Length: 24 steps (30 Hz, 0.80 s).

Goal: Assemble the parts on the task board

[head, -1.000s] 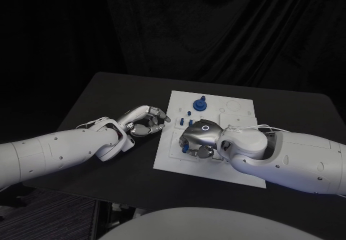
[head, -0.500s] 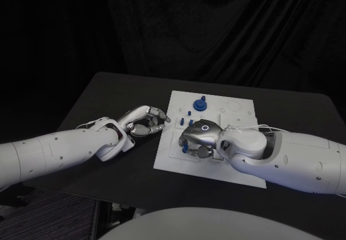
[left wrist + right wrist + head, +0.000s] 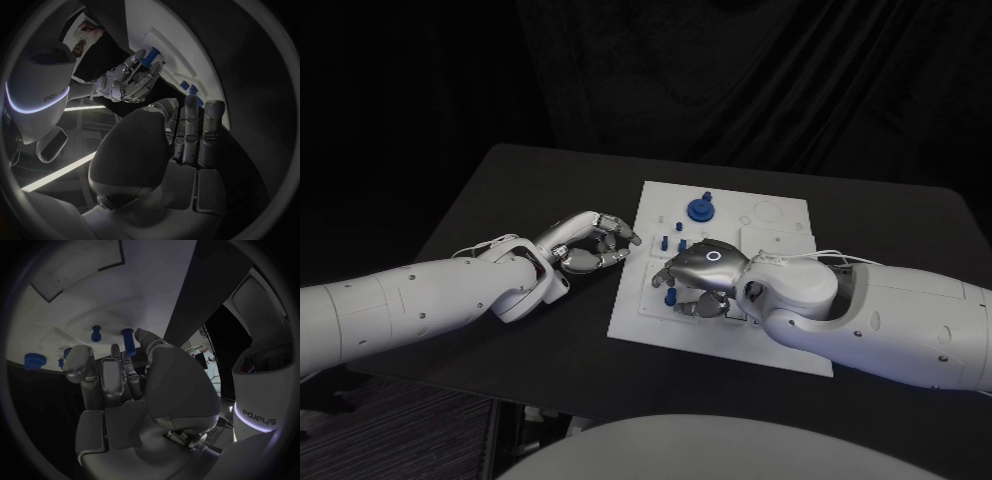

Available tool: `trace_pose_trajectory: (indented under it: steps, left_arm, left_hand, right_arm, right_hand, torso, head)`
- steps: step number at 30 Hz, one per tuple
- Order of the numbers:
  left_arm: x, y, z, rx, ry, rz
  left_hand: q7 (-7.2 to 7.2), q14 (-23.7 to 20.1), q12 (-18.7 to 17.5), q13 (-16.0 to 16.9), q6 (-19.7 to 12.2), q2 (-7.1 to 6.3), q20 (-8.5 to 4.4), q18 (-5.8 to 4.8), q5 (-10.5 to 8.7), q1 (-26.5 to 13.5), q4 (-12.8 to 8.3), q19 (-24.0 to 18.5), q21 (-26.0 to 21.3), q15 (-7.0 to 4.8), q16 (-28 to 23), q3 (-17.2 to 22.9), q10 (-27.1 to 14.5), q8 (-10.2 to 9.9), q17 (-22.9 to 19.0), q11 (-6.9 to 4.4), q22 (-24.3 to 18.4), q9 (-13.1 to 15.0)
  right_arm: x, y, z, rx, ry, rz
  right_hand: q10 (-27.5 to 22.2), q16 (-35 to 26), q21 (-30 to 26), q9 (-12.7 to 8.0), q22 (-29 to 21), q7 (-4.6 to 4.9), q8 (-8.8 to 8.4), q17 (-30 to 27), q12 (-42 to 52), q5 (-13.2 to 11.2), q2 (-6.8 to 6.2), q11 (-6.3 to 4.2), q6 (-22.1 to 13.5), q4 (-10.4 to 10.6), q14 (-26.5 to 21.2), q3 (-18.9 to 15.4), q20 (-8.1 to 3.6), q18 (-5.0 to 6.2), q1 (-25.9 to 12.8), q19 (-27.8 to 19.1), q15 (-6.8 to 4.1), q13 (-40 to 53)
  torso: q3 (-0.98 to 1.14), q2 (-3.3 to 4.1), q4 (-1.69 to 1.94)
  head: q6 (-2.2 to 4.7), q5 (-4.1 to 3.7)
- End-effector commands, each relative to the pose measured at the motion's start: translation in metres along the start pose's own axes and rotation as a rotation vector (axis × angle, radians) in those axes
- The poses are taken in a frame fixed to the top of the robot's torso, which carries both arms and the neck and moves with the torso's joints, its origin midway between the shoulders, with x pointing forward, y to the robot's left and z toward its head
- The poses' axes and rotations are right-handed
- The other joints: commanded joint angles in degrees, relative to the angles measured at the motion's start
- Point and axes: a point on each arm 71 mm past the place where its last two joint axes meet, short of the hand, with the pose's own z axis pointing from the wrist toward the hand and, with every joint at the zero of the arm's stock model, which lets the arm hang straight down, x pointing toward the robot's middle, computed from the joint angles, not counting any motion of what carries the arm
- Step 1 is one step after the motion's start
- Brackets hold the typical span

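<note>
Right hand (image 3: pixel 697 283) over task board (image 3: pixel 776 232) with fingers open around blue part (image 3: pixel 150 56), left hand (image 3: pixel 589 243) curled, holding nothing

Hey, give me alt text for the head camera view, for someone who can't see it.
The robot's right hand rests over the near left part of the white task board, fingers at a small blue part. Its left hand hovers curled over the black table just off the board's left edge. A wide, round blue part sits near the board's far edge.
</note>
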Motion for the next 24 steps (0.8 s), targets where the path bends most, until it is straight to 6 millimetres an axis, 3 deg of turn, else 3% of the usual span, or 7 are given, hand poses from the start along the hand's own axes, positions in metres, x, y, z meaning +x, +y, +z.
trace_pose_trajectory:
  steps: [1,6,9,13,17,20,24]
  left_arm:
    - [0.001,0.000,-0.001,0.005,0.004,-0.011]
    - [0.000,0.000,-0.002,0.003,0.002,-0.009]
    - [-0.001,0.000,-0.003,0.002,0.000,-0.008]
    - [-0.001,0.001,-0.005,0.000,-0.002,-0.007]
    - [-0.003,0.002,-0.007,-0.004,-0.006,-0.004]
    - [-0.004,0.002,-0.007,-0.007,-0.008,-0.002]
    - [-0.004,0.002,-0.008,-0.006,-0.011,0.000]
  left_hand:
    - [0.21,-0.28,0.40,-0.05,-0.13,0.23,0.06,0.75,0.20,0.40,-0.36,-0.45,-0.14,-0.01,-0.34,0.10,-0.01,-0.19,-0.09,0.56,4.16,-0.05]
    - [0.21,-0.28,0.40,-0.05,-0.13,0.23,0.06,0.75,0.20,0.40,-0.36,-0.45,-0.14,-0.01,-0.34,0.10,-0.01,-0.19,-0.09,0.56,4.16,-0.05]
    - [0.22,-0.32,0.40,-0.09,-0.13,0.23,0.07,0.74,0.20,0.40,-0.41,-0.46,-0.06,0.01,-0.35,0.11,-0.03,-0.19,-0.10,0.58,4.17,-0.07]
    - [0.22,-0.32,0.40,-0.09,-0.13,0.23,0.07,0.74,0.20,0.40,-0.41,-0.46,-0.06,0.01,-0.35,0.11,-0.03,-0.19,-0.10,0.58,4.17,-0.07]
    - [0.21,-0.33,0.41,-0.10,-0.15,0.22,0.08,0.75,0.21,0.41,-0.43,-0.51,-0.10,0.01,-0.35,0.11,-0.04,-0.19,-0.10,0.58,4.15,-0.09]
    - [0.20,-0.33,0.41,-0.11,-0.16,0.21,0.08,0.76,0.21,0.42,-0.45,-0.55,-0.13,0.01,-0.35,0.11,-0.05,-0.19,-0.11,0.58,4.14,-0.10]
    - [0.19,-0.34,0.42,-0.12,-0.17,0.20,0.09,0.76,0.20,0.41,-0.46,-0.57,-0.14,0.02,-0.35,0.11,-0.05,-0.20,-0.11,0.58,4.14,-0.11]
  right_arm:
    - [-0.003,-0.001,-0.005,0.016,-0.046,0.003]
    - [-0.015,-0.004,-0.019,0.018,-0.127,0.037]
    - [-0.032,-0.010,-0.033,0.024,-0.203,0.058]
    - [-0.055,-0.022,-0.056,0.052,-0.278,0.056]
    - [-0.070,-0.036,-0.085,0.119,-0.310,0.066]
    - [-0.069,-0.053,-0.111,0.206,-0.299,0.072]
    - [-0.059,-0.072,-0.135,0.307,-0.260,0.083]
  right_hand:
    - [-1.20,-0.39,-0.54,-0.37,7.28,-0.06,-0.29,-0.34,0.68,0.21,-0.09,0.09,-0.60,0.83,-0.51,-1.40,0.09,0.91,-0.40,-0.48,-0.01,0.47]
    - [-3.52,-0.65,-1.50,-0.82,7.08,-0.05,-0.07,-0.86,1.74,0.29,-0.25,0.31,-0.84,2.30,-0.96,-3.31,0.15,1.05,0.52,-0.94,0.07,1.19]
    - [-3.72,-0.08,-0.88,0.01,7.31,0.65,2.17,-0.01,4.04,0.24,-0.20,0.27,2.74,2.77,-0.50,-3.91,0.38,0.91,1.51,-0.46,0.38,2.29]
    - [-3.47,0.16,-0.54,1.38,7.43,0.19,4.34,0.27,6.82,0.24,-0.34,-0.13,5.31,3.92,-0.35,-4.61,0.20,0.89,0.74,-0.20,-0.06,3.62]
    - [-4.16,0.07,-0.80,3.50,7.37,0.55,6.72,0.08,9.88,0.24,-0.55,-0.58,5.96,5.02,-0.43,-5.18,-0.25,0.91,-0.02,-0.26,-0.46,5.51]
    - [-6.78,-0.40,-2.04,6.39,7.11,0.70,9.77,-0.81,13.54,0.24,-0.71,-0.74,3.49,5.72,-1.15,-5.47,-0.58,1.08,0.08,-0.96,-0.79,8.12]
    - [-11.63,-1.16,-4.82,9.56,6.49,2.09,13.72,-2.47,17.35,0.33,-1.26,-0.20,-2.96,7.46,-2.62,-5.90,-0.01,1.50,0.56,-2.58,-0.06,10.91]
  torso:
    - [0.00,0.02,-0.03]
    - [0.01,0.05,-0.03]
    - [0.05,0.10,0.00]
    - [0.09,0.07,-0.08]
    - [0.03,0.05,-0.10]
    - [0.05,0.15,-0.05]
    - [-0.05,0.11,0.13]
  head:
    - [-0.01,0.10]
    - [-0.01,0.04]
    - [-0.01,-0.16]
    - [-0.01,-0.25]
    - [-0.01,-0.54]
    - [-0.01,-1.07]
    - [-0.01,-1.48]
